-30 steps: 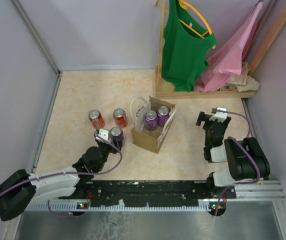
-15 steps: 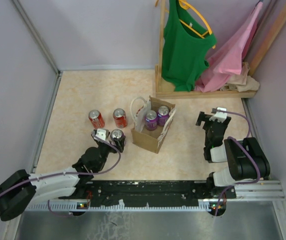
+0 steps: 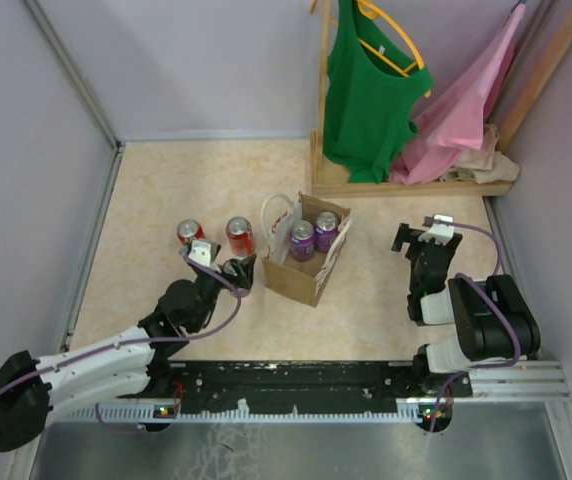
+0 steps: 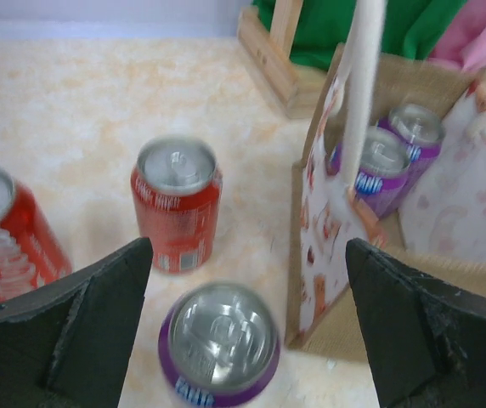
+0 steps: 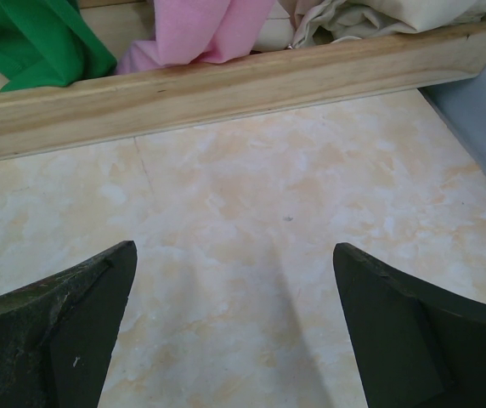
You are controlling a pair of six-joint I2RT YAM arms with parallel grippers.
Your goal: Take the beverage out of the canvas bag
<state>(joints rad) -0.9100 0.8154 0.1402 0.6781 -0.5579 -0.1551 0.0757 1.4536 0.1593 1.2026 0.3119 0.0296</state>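
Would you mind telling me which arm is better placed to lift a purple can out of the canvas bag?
Left. The left gripper hangs open beside the canvas bag, its two purple cans just ahead. The right gripper sits farther off, facing the wooden rack base.

Canvas bag (image 3: 298, 280): tan-brown, boxy, upright, top open, white looped handles. Two purple cans (image 3: 303, 240) stand inside, side by side. Third purple can (image 4: 220, 340) stands upright outside, just beside the bag.
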